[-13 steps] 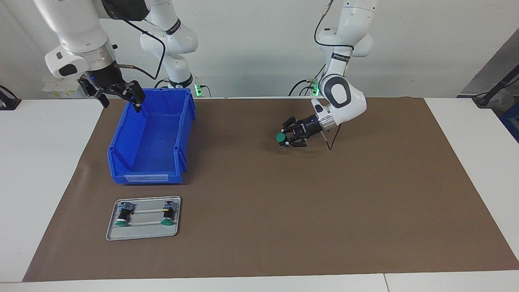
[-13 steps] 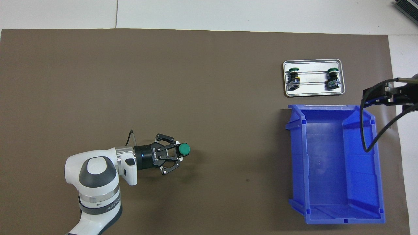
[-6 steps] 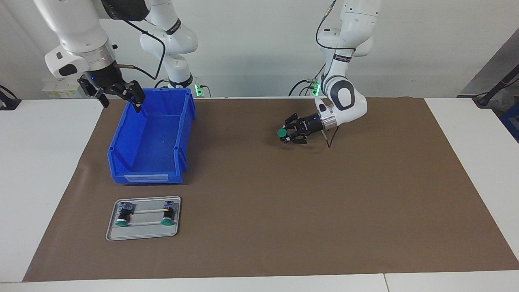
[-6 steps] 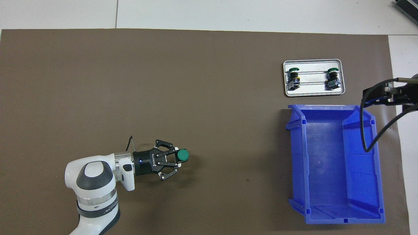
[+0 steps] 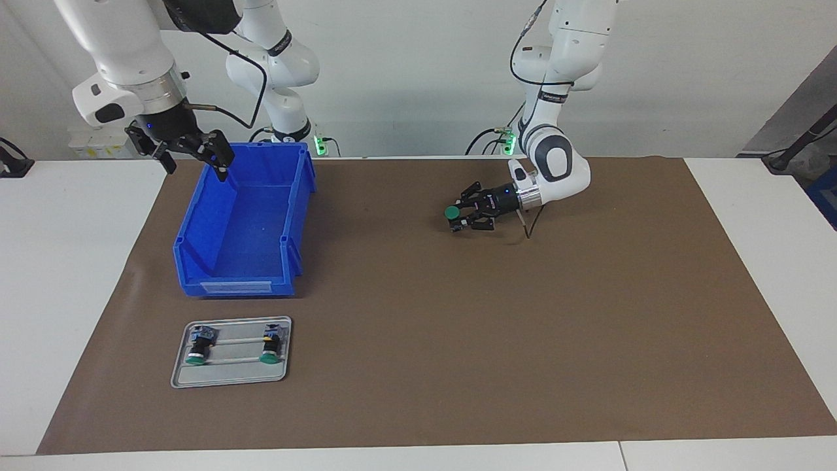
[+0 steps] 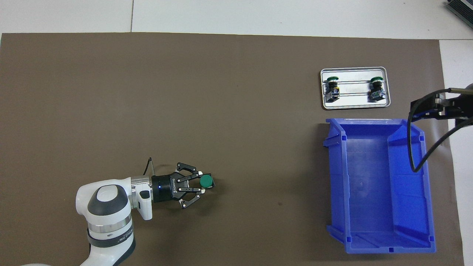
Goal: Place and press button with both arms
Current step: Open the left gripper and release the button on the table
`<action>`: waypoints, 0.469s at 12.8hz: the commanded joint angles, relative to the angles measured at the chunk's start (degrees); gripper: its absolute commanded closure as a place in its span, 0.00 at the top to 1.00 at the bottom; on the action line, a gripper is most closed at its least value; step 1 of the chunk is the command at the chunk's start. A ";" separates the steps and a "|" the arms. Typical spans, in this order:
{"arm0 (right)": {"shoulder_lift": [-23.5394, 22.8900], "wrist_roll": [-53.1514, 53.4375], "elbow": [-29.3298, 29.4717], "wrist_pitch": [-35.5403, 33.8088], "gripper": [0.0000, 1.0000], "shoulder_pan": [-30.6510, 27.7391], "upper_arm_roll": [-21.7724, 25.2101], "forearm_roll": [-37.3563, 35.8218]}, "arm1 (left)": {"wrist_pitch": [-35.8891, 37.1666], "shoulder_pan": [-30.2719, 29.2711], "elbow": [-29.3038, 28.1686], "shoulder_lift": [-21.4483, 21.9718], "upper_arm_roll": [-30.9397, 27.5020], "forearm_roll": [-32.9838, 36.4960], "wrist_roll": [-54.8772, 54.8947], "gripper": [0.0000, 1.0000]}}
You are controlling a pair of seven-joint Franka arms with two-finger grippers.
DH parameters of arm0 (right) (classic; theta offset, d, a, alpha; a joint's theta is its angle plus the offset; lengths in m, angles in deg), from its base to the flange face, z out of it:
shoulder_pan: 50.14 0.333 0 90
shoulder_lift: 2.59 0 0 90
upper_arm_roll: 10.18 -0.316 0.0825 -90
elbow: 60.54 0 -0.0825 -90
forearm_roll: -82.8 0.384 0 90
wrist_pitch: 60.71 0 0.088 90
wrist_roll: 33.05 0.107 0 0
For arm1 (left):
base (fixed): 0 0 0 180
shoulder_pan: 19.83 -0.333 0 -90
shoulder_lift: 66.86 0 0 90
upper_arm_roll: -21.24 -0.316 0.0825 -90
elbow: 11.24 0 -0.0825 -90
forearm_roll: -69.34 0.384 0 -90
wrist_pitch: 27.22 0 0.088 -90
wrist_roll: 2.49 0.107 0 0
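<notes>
Lowered my left gripper to mat, pulled back toward 6 o'clock | jaws easing off button, cap up for pressing | right gripper open, waiting over bin

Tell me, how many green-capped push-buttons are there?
3: two lie in the metal tray, button and button; one green-capped button sits at the left gripper.

The button has a round green cap and a dark body. It sits upright on the brown mat, toward the left arm's end.
</notes>
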 commanded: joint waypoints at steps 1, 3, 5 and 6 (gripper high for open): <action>0.40 -0.61 -0.42 -0.52 1.00 -0.41 -0.21 1.07 | 1.75 -0.93 -1.32 0.42 0.10 -1.23 2.49 0.67; 0.40 -0.53 -0.34 -0.52 1.00 -0.41 -0.21 1.07 | 1.40 -0.84 -1.24 0.42 0.18 -1.23 2.40 0.72; 0.40 -0.61 -0.34 -0.52 1.00 -0.41 -0.21 1.07 | 0.96 -0.49 -1.24 0.33 0.10 -1.23 2.40 0.86; 0.40 -0.61 -0.42 -0.60 1.00 -0.41 -0.21 1.07 | 0.87 -0.49 -1.32 0.33 0.18 -1.23 2.40 0.96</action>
